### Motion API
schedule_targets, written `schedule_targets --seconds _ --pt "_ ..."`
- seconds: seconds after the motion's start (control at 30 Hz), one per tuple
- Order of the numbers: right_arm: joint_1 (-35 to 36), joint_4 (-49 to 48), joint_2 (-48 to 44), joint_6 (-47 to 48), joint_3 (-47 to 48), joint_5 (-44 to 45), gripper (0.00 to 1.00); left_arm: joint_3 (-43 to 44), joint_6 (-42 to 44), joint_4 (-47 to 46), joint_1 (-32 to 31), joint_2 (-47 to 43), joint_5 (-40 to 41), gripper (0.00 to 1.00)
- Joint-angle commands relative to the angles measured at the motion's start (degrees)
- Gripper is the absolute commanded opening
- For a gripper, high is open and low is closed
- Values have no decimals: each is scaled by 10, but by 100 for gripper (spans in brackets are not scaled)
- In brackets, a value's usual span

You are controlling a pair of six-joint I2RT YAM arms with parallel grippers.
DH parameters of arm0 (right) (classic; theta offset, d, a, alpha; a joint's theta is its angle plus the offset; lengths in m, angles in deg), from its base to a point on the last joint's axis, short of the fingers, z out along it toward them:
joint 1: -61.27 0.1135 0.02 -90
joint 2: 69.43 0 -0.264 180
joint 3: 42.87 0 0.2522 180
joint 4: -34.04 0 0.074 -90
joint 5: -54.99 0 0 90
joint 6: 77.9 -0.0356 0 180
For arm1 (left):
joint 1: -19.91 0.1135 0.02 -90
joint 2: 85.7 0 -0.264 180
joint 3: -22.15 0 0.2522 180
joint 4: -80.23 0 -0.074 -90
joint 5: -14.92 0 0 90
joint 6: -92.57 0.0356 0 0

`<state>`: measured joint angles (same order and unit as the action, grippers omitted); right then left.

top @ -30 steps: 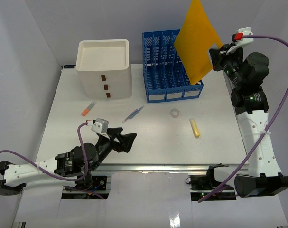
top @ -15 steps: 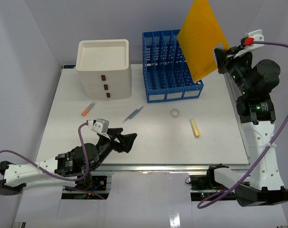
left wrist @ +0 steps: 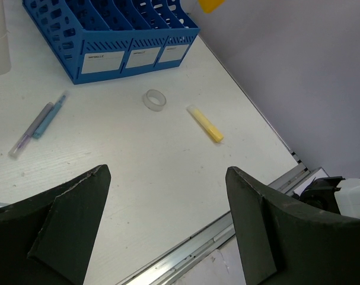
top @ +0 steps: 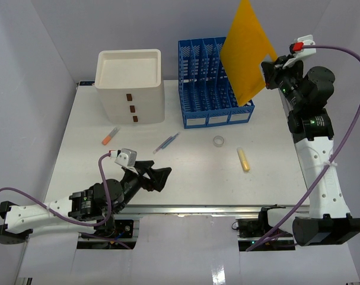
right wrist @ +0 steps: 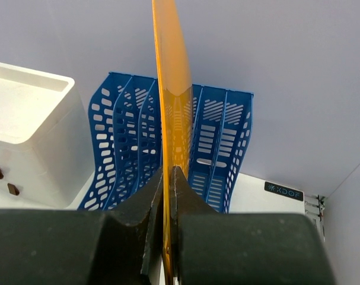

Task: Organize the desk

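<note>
Right tool shifted left; one folder.

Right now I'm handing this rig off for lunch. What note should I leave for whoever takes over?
Right claw: shut on the folder, held upright over the rack, apparently not slotted.
Left claw: open, empty, well above the desk's near left.
Loose on the desk: marker, pens, tape, highlighter.
Done: folder lifted.
Left: file it, tidy the small items.
</note>
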<state>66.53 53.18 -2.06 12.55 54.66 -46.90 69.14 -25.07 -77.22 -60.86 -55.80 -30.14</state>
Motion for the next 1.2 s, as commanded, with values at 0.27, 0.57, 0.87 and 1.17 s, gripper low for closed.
schedule_targets --seconds 0.27,0.57,0.87,1.17 --pt "-4 -95 33 -23 -1 -6 8 -1 -3 7 -3 -6 -3 90" --pt "-4 -122 107 -62 11 -24 8 -3 -23 13 -2 -2 -4 90" --pt "-3 -164 136 -84 -10 -33 8 0 -34 17 -3 13 1 90" --pt "-4 -175 171 -89 27 -36 8 2 -42 19 -3 19 3 91"
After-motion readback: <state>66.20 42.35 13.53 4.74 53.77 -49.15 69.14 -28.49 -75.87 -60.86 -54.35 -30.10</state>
